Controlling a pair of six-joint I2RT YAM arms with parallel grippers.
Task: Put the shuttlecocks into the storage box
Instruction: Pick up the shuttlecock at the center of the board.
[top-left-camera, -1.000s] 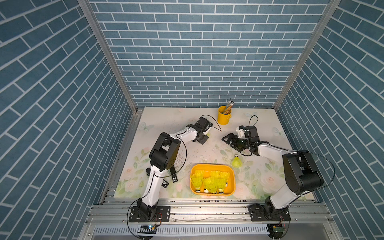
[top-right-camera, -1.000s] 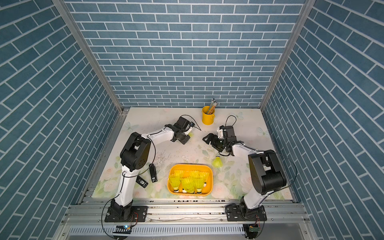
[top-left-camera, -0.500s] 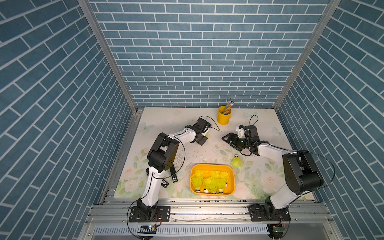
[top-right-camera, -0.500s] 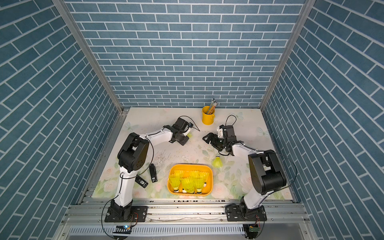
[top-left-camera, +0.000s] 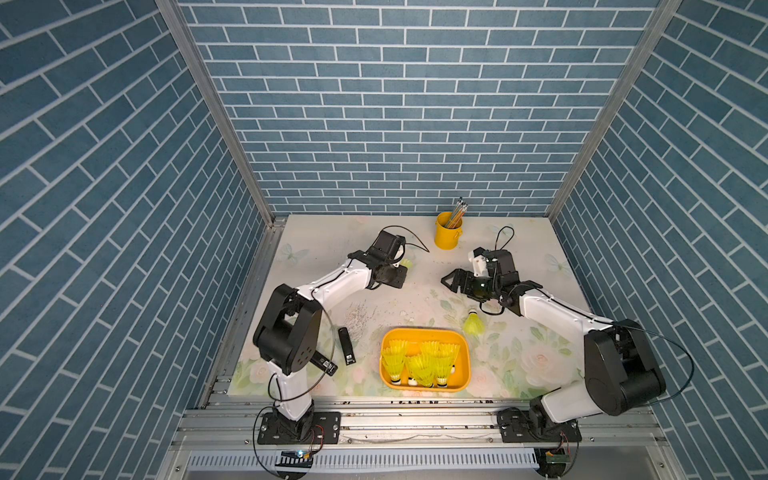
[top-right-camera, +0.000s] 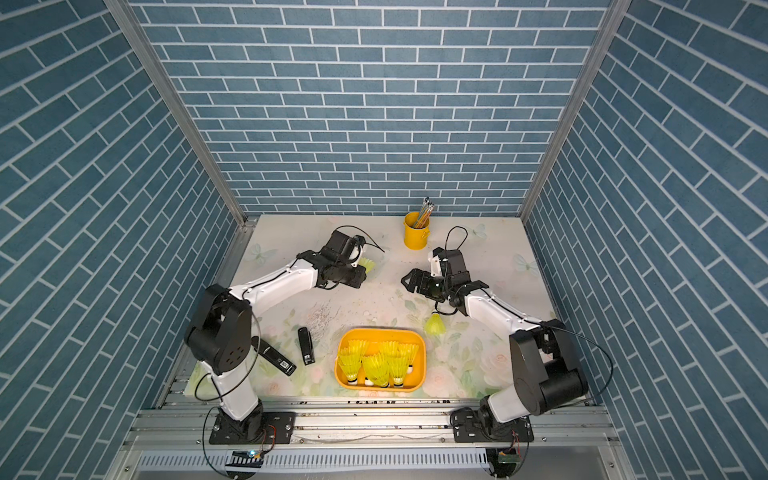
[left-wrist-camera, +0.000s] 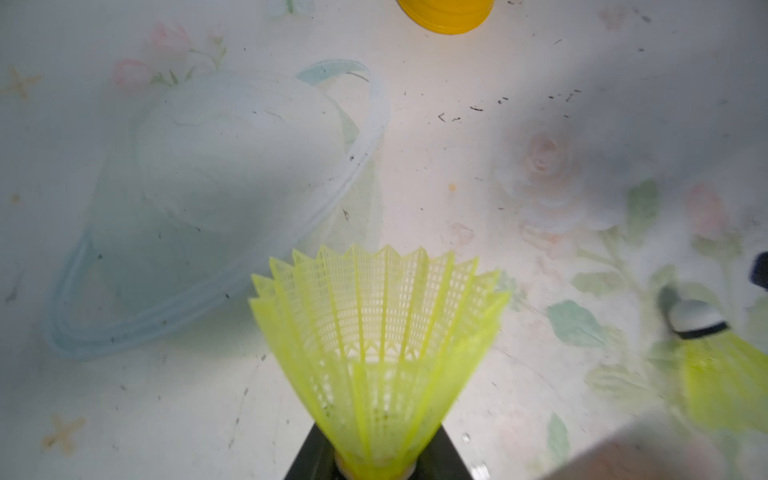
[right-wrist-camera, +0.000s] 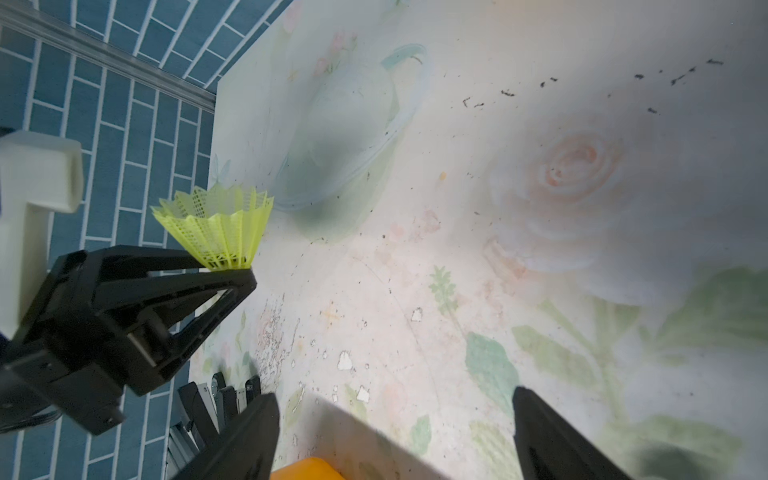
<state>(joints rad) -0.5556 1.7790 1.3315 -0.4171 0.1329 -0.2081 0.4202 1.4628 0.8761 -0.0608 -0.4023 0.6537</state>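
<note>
My left gripper is shut on the base of a neon yellow-green shuttlecock at the back middle of the table. In the left wrist view its skirt fans out from the gripper. My right gripper stands open with nothing in it. It faces the left gripper and its shuttlecock. A loose shuttlecock lies beside the orange-yellow storage box. Several shuttlecocks are inside the box.
A yellow pencil cup stands at the back, between the grippers. Two black staplers lie by the left arm's base. Dark specks and white flecks dot the floral mat. Brick-pattern walls close in three sides.
My left arm has drawn slightly to the left, still holding the shuttlecock. The right arm has moved a little, and the loose shuttlecock has stayed put.
</note>
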